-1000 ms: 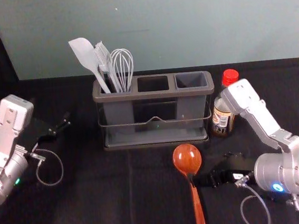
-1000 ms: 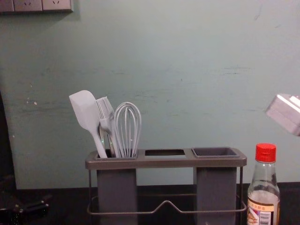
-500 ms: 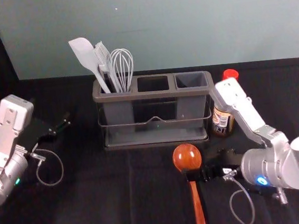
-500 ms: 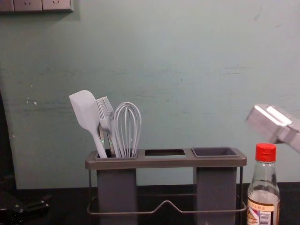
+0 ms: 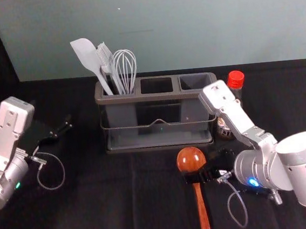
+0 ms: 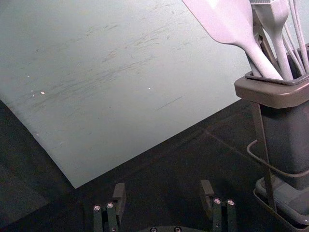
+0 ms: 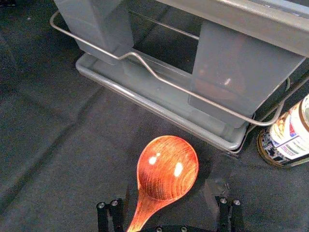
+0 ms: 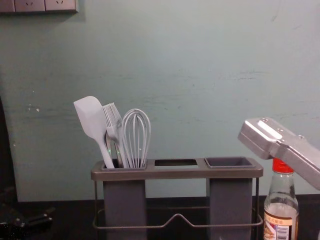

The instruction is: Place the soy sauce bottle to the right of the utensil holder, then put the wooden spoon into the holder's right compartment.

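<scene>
Black cloth [image 5: 97,212], pale wall [image 5: 187,24] behind. Soy sauce bottle [image 8: 281,215] stands right of utensil holder [image 8: 175,173]; spoon step likely underway. Right tool [image 7: 168,189] spread around wooden spoon [image 7: 166,169] before holder; next, close, lift. Left tool [image 6: 163,186] parked left, spread.

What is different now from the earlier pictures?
The right gripper has moved leftward, its open fingers now around the wooden spoon near its neck. No grip is visible yet, and nothing was let go. The spoon, soy sauce bottle, utensil holder and left gripper stayed put.
</scene>
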`<move>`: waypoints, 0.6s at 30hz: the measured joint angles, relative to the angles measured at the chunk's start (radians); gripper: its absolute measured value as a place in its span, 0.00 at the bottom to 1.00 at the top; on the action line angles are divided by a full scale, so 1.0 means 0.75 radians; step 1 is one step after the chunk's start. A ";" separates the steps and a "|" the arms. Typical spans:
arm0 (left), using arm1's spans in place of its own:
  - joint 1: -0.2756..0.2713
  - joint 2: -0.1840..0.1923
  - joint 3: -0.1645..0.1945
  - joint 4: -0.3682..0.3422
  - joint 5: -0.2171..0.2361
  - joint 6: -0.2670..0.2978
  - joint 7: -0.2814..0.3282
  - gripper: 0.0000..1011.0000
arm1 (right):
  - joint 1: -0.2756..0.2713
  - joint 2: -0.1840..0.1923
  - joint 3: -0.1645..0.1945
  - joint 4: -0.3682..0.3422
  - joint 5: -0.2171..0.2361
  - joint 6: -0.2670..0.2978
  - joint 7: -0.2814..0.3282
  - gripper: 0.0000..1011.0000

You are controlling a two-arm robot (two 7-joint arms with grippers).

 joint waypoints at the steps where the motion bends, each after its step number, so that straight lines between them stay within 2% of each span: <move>1: 0.000 0.000 0.000 0.000 0.000 0.000 0.000 0.99 | 0.001 -0.004 -0.001 0.003 -0.004 0.002 -0.003 0.99; 18: 0.000 0.000 0.000 0.000 0.000 0.000 0.000 0.99 | 0.001 -0.078 0.004 0.035 -0.067 0.008 -0.022 0.99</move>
